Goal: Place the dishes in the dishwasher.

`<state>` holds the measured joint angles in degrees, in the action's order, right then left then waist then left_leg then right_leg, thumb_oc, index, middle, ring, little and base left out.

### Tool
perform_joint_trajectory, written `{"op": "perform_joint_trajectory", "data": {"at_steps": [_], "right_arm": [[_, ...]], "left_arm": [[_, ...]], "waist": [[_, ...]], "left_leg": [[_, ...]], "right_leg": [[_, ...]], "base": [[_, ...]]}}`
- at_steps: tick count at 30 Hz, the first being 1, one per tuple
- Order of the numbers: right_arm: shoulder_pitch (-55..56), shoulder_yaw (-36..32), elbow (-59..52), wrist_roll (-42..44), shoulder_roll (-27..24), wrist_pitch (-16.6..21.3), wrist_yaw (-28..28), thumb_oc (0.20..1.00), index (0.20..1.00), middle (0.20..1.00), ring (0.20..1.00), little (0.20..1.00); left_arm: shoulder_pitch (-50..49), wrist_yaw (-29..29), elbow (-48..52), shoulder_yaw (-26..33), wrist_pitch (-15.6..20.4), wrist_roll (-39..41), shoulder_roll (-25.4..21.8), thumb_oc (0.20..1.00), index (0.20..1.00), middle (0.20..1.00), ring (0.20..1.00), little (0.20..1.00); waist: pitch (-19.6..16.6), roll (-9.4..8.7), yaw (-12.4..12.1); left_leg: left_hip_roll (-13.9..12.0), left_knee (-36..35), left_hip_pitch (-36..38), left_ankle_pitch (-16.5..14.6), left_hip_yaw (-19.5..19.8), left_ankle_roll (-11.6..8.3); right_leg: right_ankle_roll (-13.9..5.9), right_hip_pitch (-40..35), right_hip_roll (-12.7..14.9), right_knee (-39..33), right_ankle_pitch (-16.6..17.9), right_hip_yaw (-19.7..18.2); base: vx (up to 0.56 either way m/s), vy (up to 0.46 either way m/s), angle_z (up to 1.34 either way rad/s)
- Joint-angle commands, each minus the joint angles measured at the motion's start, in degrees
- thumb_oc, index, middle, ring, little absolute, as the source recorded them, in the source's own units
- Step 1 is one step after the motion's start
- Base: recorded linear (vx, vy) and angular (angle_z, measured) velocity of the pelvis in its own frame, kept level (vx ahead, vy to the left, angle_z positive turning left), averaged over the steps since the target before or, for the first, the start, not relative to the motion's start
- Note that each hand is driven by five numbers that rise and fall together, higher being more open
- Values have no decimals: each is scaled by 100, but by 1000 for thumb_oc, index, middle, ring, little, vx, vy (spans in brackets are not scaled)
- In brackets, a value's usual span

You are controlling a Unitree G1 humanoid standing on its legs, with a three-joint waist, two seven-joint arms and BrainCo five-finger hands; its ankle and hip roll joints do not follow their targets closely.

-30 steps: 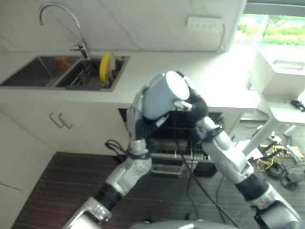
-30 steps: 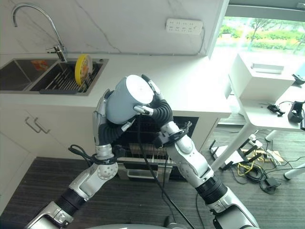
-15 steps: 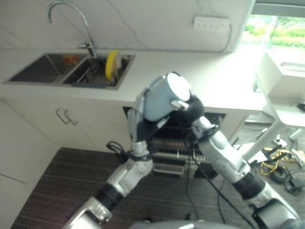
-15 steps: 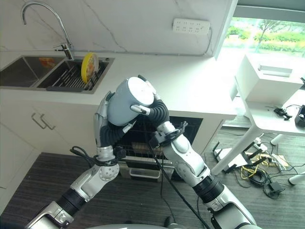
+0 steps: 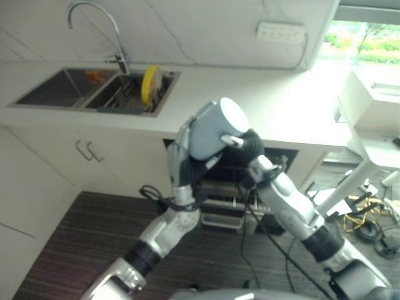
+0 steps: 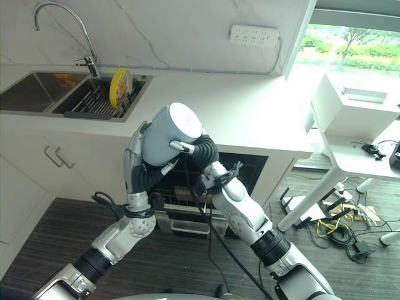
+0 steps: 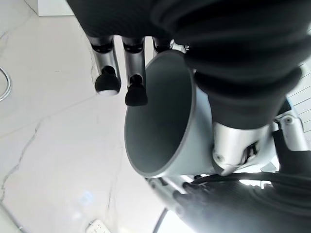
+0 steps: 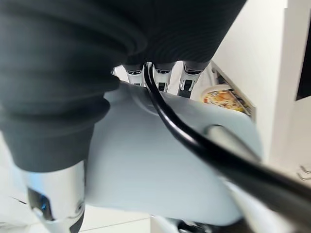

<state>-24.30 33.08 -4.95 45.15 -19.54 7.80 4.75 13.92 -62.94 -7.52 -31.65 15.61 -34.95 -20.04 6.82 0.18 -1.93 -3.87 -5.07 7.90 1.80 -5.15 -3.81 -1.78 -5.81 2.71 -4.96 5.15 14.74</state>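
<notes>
Grey cup [image 6: 164,133]: your left robot hand [image 6: 139,164] grips it, with your right robot hand [image 6: 199,150] open against it, above the open dishwasher [image 6: 187,187], not yet loaded. Yellow plate [image 6: 120,87] waits in the far-left sink [image 6: 37,94].

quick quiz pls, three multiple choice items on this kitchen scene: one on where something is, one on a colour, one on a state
1. Where is the cup?
A. In the sink
B. Held up in the left robot hand, in front of the counter
C. On the floor

2. What colour is the plate standing in the sink rack?
A. Yellow
B. Red
C. Black

3. How is the dishwasher under the counter?
A. Shut
B. Open, with a rack showing
C. Missing its racks

Answers:
1 B: the left robot hand is curled round the grey cup and the right robot hand is open against it.
2 A: it stands on edge by the faucet, bright yellow.
3 B: a wire rack shows in the dark opening.
</notes>
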Motion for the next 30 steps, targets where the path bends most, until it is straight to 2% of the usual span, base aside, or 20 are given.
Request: {"op": "perform_joint_trajectory", "data": {"at_steps": [1,3,4,5,6,18,20,21,22,23,26,30], "right_arm": [[-803,-4,-93,46,397,105,-187,1000,1000,1000,1000,1000],[-784,22,-100,18,397,88,-247,1000,1000,1000,1000,1000],[-796,60,-99,-14,401,117,-290,498,498,498,498,498],[-797,71,-110,-71,402,126,-317,235,235,235,235,235],[-811,88,-154,-83,388,120,-282,200,200,200,200,200],[-897,77,-210,-230,455,502,24,200,200,200,200,200],[-922,82,-190,-343,473,695,141,200,200,200,200,200],[-920,76,-173,-351,484,773,163,200,200,200,200,200],[-920,76,-173,-351,484,773,163,200,200,200,200,200],[-941,42,-184,-243,519,925,288,200,200,200,200,200],[-933,-29,-201,-250,570,1203,450,200,200,200,200,200],[-902,-191,-249,-316,620,1582,900,200,200,200,200,200]], "left_arm": [[714,3,-135,-614,168,-402,-89,200,200,200,200,200],[730,-15,-125,-623,133,-426,-108,200,200,200,200,200],[747,-16,-132,-624,129,-446,-109,200,200,200,200,200],[753,-13,-139,-619,129,-479,-104,200,200,200,200,200],[759,-22,-148,-630,131,-484,-108,200,200,200,200,200],[685,-5,-153,-752,28,-573,-124,200,200,200,200,200],[671,23,-176,-788,16,-501,-121,225,225,225,225,225],[665,24,-187,-794,12,-508,-121,595,595,595,595,595],[665,24,-187,-794,12,-508,-121,595,595,595,595,595],[663,63,-212,-819,-26,-506,-112,1000,1000,1000,1000,1000],[625,88,-250,-834,-30,-512,-106,1000,1000,1000,1000,1000],[585,130,-268,-883,-206,-552,-116,1000,1000,1000,1000,1000]], "waist": [[42,-267,-137],[51,-270,-138],[57,-273,-140],[63,-274,-142],[63,-275,-143],[76,-261,-184],[94,-251,-186],[90,-249,-187],[90,-249,-187],[102,-238,-186],[105,-224,-190],[104,-196,-173]], "left_leg": [[-4,138,40,-685,-18,206],[0,147,41,-692,-12,212],[1,161,34,-694,-11,215],[-1,170,30,-694,-8,216],[0,171,37,-698,-5,215],[22,216,22,-733,25,228],[23,215,30,-736,22,234],[23,218,21,-736,23,235],[23,218,21,-736,23,235],[19,220,32,-739,20,234],[17,216,37,-740,18,237],[14,203,54,-742,12,245]], "right_leg": [[-629,-259,646,478,-858,-304],[-631,-254,645,494,-864,-304],[-628,-252,647,505,-869,-302],[-625,-251,647,513,-871,-298],[-626,-258,645,515,-873,-301],[-609,-257,640,543,-900,-290],[-605,-260,638,552,-910,-297],[-606,-254,640,549,-907,-298],[-606,-254,640,549,-907,-298],[-602,-262,641,555,-913,-295],[-599,-267,641,555,-919,-286],[-583,-276,626,554,-935,-292]], "base": [[0,0,0],[0,0,0],[0,0,0],[0,0,0],[0,0,0],[0,0,0],[0,0,0],[0,0,0],[0,0,0],[0,0,0],[0,0,0],[0,0,0]]}}
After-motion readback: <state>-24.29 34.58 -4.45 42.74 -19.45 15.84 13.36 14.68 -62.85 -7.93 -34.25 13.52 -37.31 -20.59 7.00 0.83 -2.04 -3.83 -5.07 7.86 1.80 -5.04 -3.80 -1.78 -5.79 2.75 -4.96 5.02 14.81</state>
